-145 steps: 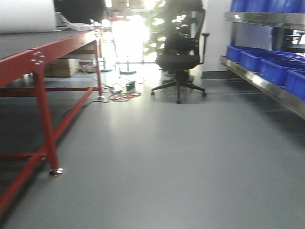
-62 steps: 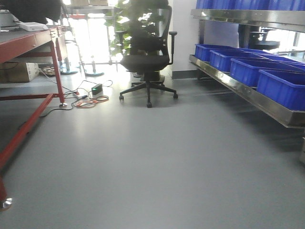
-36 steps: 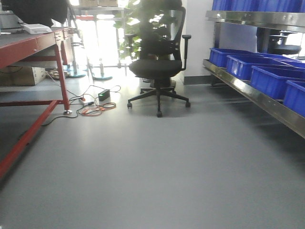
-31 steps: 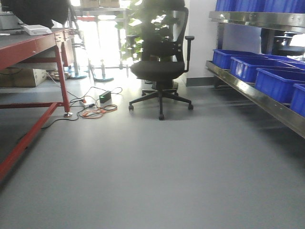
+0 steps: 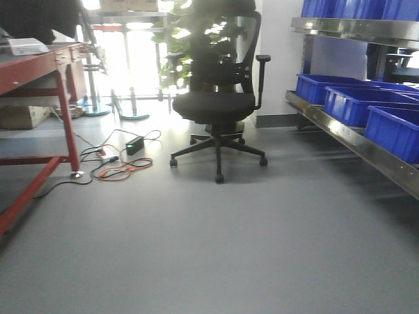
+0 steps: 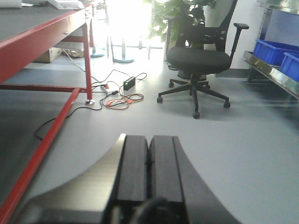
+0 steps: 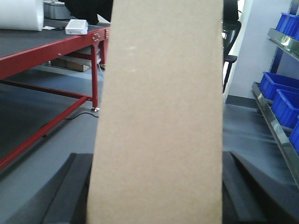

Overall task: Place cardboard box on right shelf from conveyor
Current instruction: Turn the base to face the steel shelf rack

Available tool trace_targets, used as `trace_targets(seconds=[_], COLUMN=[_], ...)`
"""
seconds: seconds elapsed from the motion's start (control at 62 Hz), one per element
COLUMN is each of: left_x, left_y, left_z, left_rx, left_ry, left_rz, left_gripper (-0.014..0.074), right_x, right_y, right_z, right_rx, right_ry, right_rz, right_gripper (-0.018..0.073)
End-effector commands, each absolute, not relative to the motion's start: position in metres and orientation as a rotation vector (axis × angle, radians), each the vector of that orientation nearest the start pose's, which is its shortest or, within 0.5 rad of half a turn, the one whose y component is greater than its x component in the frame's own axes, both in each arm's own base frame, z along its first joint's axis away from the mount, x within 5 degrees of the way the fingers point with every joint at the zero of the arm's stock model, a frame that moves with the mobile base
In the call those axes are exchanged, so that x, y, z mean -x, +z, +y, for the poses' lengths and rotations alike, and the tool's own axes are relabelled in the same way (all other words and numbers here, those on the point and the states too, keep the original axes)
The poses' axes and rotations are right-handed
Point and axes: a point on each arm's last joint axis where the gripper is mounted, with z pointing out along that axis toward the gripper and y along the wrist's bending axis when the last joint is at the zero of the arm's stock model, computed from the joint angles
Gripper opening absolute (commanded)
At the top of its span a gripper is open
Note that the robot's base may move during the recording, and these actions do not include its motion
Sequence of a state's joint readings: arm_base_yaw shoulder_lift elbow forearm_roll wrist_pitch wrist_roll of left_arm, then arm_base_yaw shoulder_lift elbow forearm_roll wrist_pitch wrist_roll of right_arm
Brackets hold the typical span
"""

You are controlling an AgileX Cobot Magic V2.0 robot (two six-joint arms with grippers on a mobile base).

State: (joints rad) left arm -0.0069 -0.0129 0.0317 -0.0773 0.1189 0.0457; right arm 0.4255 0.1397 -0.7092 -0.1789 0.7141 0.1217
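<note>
1. Cardboard box (image 7: 159,116) stands upright in the right claw (image 7: 156,191), whose dark fingers (image 7: 70,191) press against both its sides, clear of the conveyor (image 7: 32,39) at left.
2. Left claw (image 6: 148,158) is closed pad to pad, holding nothing.
3. Right shelf (image 5: 357,134) carries blue bins (image 5: 393,131); an office chair (image 5: 219,108) stands on the grey floor (image 5: 209,248) ahead.

Left fingers (image 6: 133,172) pressed together, empty; right fingers (image 7: 70,193) clamp the cardboard box (image 7: 159,116).
</note>
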Motion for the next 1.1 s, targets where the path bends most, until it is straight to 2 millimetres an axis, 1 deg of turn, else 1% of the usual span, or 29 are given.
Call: trace_targets(seconds=[0.0, 1.08], left_x=[-0.0559, -0.0559], left_y=[0.198, 0.198], left_z=[-0.0006, -0.0005], left_rx=[0.021, 0.023], left_ry=[-0.037, -0.035], left_rz=[1.529, 1.529], left_gripper=[-0.0116, -0.0116], right_x=[-0.0052, -0.0052], right_y=[0.3832, 0.3832], right_z=[-0.0086, -0.0086], right_rx=[0.264, 0.264], right_ry=[0.224, 0.224], right_rz=[1.486, 1.486], right_gripper=[0.0215, 0.0215])
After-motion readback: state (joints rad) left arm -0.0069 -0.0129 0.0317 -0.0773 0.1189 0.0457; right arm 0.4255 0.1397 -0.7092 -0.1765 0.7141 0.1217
